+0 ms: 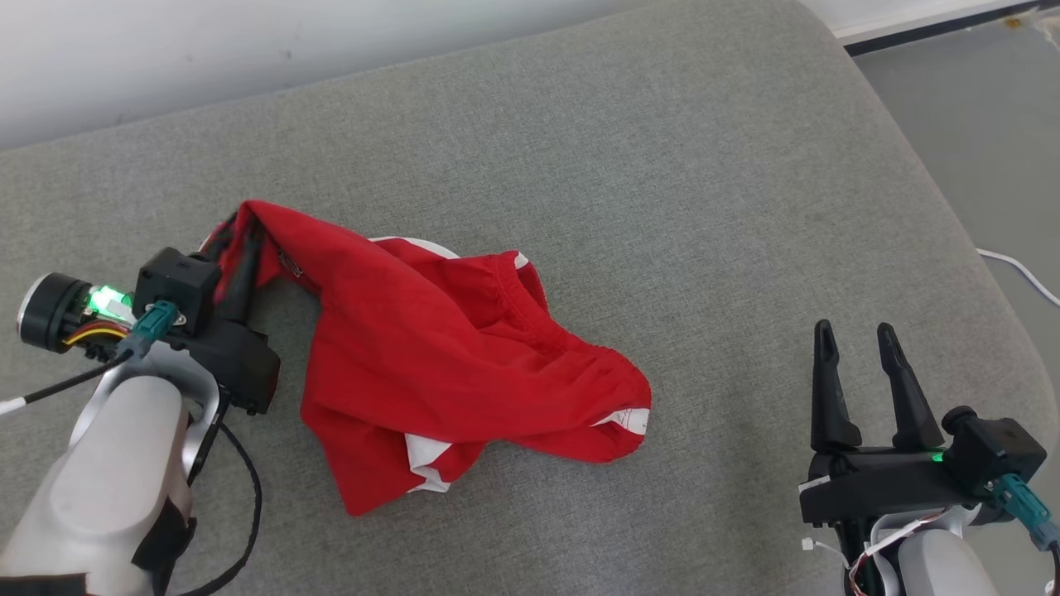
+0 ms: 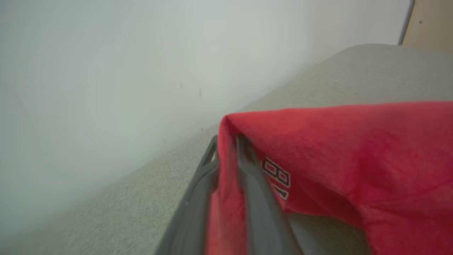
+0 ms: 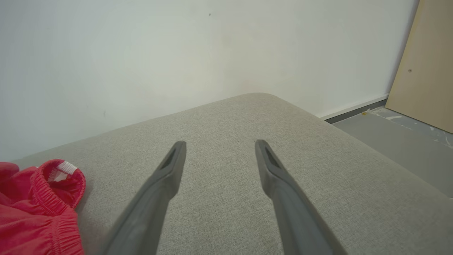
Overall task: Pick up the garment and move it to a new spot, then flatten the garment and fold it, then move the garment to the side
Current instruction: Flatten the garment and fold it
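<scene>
Clamped in my left gripper, the crumpled red cloth garment trails rightward toward my wide-open, empty right gripper.

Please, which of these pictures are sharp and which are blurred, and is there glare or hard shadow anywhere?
Head view: sharp and evenly lit, the red garment casting only a soft shadow on the grey cushion. Left wrist view: blurred, mostly the near jaws and garment, the wall hazy. Right wrist view: clear, no glare, no hard shadow.
</scene>
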